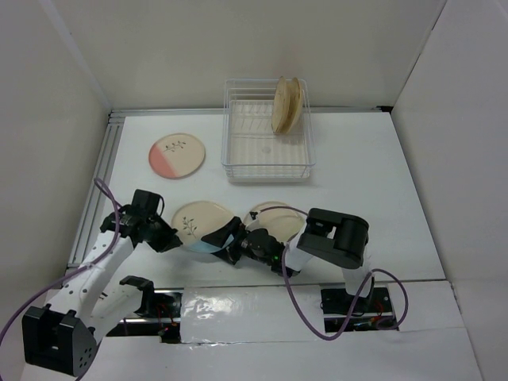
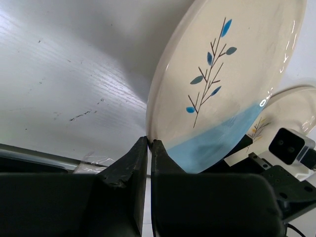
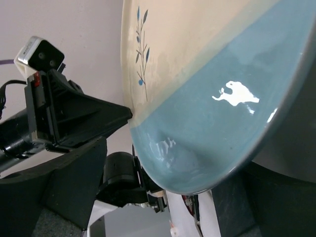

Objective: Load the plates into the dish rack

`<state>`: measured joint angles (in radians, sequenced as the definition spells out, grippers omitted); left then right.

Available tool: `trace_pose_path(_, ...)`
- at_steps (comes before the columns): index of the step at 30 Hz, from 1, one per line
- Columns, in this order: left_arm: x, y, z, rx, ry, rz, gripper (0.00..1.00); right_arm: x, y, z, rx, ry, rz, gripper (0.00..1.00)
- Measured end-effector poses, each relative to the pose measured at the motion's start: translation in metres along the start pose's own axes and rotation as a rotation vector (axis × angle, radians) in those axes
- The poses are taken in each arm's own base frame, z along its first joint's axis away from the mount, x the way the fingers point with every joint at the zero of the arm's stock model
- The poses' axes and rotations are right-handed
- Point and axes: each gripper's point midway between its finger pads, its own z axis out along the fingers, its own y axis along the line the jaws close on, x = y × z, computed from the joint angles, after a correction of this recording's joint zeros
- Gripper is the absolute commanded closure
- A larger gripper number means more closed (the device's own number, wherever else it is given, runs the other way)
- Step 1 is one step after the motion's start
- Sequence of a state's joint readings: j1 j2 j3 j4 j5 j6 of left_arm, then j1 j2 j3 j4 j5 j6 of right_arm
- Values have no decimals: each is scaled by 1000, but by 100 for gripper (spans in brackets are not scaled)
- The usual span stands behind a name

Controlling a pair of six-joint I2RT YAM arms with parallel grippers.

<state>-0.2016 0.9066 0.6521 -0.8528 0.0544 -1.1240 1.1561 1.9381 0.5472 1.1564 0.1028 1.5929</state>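
Left gripper (image 2: 149, 142) clamps the blue plate (image 2: 222, 74) by its rim; right gripper (image 1: 231, 244) straddles the opposite edge, jaws apart.

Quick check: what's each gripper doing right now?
Left gripper: shut on the blue plate, pinching its rim.
Right gripper: open, its fingers standing either side of the same plate's edge, not clamped on it.

You have no text, label, brand, number or sign to read in any view. The marking on the blue plate (image 2: 261, 54) is a painted leaf sprig (image 2: 210, 74), not lettering.
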Motion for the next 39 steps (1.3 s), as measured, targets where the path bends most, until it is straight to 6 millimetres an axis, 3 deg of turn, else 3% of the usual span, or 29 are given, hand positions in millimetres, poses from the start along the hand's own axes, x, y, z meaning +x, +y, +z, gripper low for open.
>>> trace_pose_path(6, 3, 1, -2, 9, 14, 28, 100, -5, -5, 2, 11, -15, 9, 26)
trace_pose_path(21, 23, 9, -3, 65, 97, 89, 100, -25, -13, 10, 30, -58, 2, 40)
trace_pose_path(29, 42, 8, -14, 130, 175, 178, 100, -33, -24, 21, 83, -82, -38, 57)
trace_pose_path(32, 44, 8, -16, 143, 186, 193, 100, -34, -30, 22, 109, -83, -48, 70)
trace_pose_path(34, 45, 8, -17, 151, 187, 198, 100, -34, -29, 21, 108, -79, -75, 85)
trace_pose_path(36, 46, 7, -18, 156, 188, 201, 100, -34, -19, 22, 84, -85, -67, 93)
trace_pose_path(39, 46, 8, -18, 155, 191, 201, 95, -35, -17, 21, 87, -86, -92, 96)
